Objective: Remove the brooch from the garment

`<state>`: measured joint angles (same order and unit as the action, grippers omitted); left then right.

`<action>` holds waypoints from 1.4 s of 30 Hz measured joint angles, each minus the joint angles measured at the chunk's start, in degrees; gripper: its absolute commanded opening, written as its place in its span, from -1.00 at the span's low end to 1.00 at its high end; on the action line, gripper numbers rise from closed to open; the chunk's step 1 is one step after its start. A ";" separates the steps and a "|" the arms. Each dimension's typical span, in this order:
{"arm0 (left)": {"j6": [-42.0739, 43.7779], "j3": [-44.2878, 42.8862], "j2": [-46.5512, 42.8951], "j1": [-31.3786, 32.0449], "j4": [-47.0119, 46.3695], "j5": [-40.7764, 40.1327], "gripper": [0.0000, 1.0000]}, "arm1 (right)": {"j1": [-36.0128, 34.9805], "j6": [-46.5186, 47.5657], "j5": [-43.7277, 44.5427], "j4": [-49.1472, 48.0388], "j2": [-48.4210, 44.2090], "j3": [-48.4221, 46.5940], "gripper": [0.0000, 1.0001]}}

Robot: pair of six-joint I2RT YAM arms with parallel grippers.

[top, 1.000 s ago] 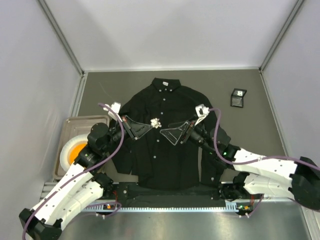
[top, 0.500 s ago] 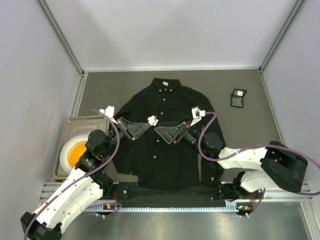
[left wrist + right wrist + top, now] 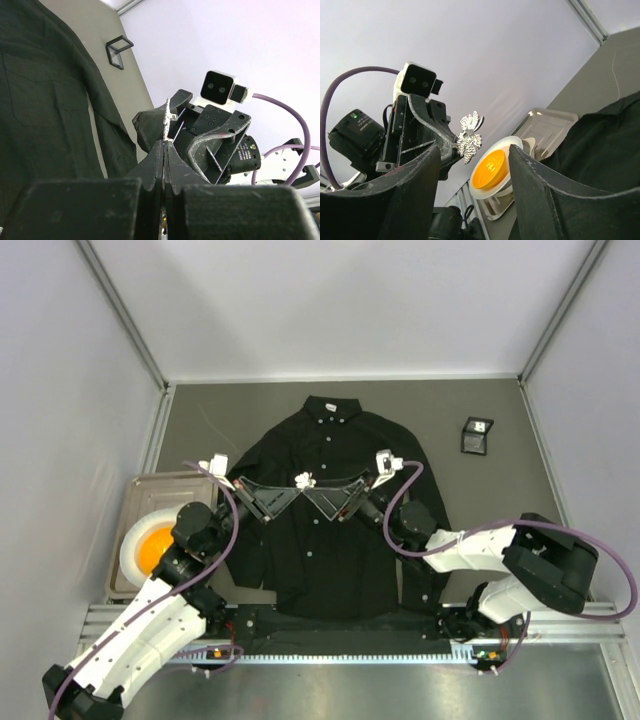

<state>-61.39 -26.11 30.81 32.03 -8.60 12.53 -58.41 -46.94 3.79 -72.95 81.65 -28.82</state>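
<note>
Both arms reach over garment point(image 3: 330, 560), tips nearly meeting. L gripper point(image 3: 165, 144) jaws pinch brooch point(image 3: 469, 137) edge-on; R gripper point(image 3: 475, 150) jaws spread wide, facing it. Tray point(image 3: 150, 483) w/ bowl point(image 3: 150, 545) at left.

Left arm point(image 3: 150, 625), right arm point(image 3: 470, 545): white shells, black joints. Purple cable point(image 3: 370, 69) along each. Left gripper point(image 3: 292, 490), right gripper point(image 3: 315, 496): black triangular fingers point(image 3: 262, 502). White wrist camera point(image 3: 218, 87), twin dark lenses. Green indicator light point(image 3: 356, 116) on black motor housing.
</note>
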 measured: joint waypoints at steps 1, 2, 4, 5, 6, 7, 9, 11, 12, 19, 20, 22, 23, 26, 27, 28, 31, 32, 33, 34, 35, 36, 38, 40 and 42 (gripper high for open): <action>-0.02 0.11 -0.24 0.00 -0.07 0.00 -1.00 | 0.00 0.02 0.00 -0.15 0.22 -0.26 0.11; -0.04 0.20 -0.33 0.00 -0.09 0.00 -1.00 | 0.00 0.02 0.00 -0.31 0.48 -0.52 0.10; -0.07 0.48 -0.33 0.00 -0.46 0.02 -1.00 | 0.00 0.00 0.00 -0.68 0.90 -0.63 0.05; -0.07 0.52 -0.33 0.00 -0.50 0.02 -1.00 | 0.00 -0.02 0.00 -0.76 1.16 -0.72 0.01; -0.09 0.61 -0.33 0.00 -0.59 0.02 -1.00 | 0.00 -0.02 -0.02 -0.74 1.42 -0.87 -0.01; -0.09 0.74 -0.33 0.00 -0.83 0.02 -1.00 | 0.00 -0.04 0.00 -0.76 1.62 -1.01 -0.01; -0.11 1.11 -0.37 0.00 -1.27 0.07 -1.00 | 0.00 -0.11 0.02 -0.74 1.81 -1.18 -0.04; -0.17 1.53 -0.59 0.00 -1.31 0.11 -1.00 | 0.00 -0.13 0.09 -0.83 1.88 -1.31 -0.06; -0.20 1.75 -0.70 0.00 -1.33 0.22 -1.00 | 0.00 -0.13 0.11 -0.83 1.88 -1.31 -0.06; -0.22 2.40 -1.97 0.00 -1.42 0.44 -1.00 | 0.00 -0.20 0.28 -0.85 2.21 -1.86 -0.20; -0.20 2.43 -2.21 0.00 -1.49 0.44 -1.00 | 0.00 -0.26 0.24 -0.87 2.25 -2.10 -0.22; -0.20 2.45 -2.34 0.00 -1.60 0.44 -1.00 | 0.00 -0.66 0.20 -1.18 2.47 -2.54 -0.27; -0.20 2.45 -2.38 0.00 -1.68 0.42 -1.00 | 0.00 -0.76 0.20 -1.20 2.54 -2.71 -0.29; -0.20 2.75 -2.36 -0.02 -1.81 0.37 -1.00 | -0.07 -1.25 0.13 -1.46 3.28 -3.15 -0.38; -0.17 2.91 -2.36 -0.02 -1.79 0.31 -1.00 | -0.07 -1.36 0.07 -1.57 3.54 -3.17 -0.40; -0.17 3.06 -2.36 -0.04 -1.70 0.28 -1.00 | -0.09 -1.46 0.02 -1.57 3.72 -3.17 -0.47; -0.15 3.28 -2.29 -0.07 -1.68 0.46 -1.00 | -0.09 -1.73 -0.02 -1.57 3.93 -3.17 -0.61; -0.15 3.34 -2.34 -0.07 -1.66 0.48 -1.00 | -0.09 -1.73 -0.02 -1.60 3.93 -3.17 -0.63; -0.13 3.37 -2.49 -0.07 -1.66 0.50 -1.00 | -0.09 -1.73 0.02 -1.68 3.93 -3.17 -0.66; -0.09 3.50 -2.73 -0.07 -1.64 0.48 -1.00 | -0.09 -1.77 0.07 -1.81 3.93 -3.17 -0.96; -0.07 3.63 -2.99 -0.07 -1.64 0.46 -1.00 | -0.11 -1.81 0.09 -1.97 3.93 -3.15 -1.00; 0.07 3.85 -3.39 -0.07 -1.55 0.33 -1.00 | -0.24 -2.01 0.15 -2.16 3.93 -3.10 -1.00; 0.09 4.17 -4.13 -0.13 -1.31 0.02 -1.00 | -0.46 -2.78 0.81 -2.51 3.87 -3.04 -1.00; 0.24 4.26 -4.68 -0.11 -1.25 0.04 -1.00 | -0.74 -4.11 1.40 -2.54 3.82 -2.97 -1.00; 0.44 4.26 -4.83 -0.11 -1.25 0.09 -1.00 | -0.81 -5.66 1.51 -2.45 3.80 -2.99 -1.00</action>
<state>-60.95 -21.85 25.98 31.92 -9.85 12.62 -59.22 -52.60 5.30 -75.40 85.45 -31.81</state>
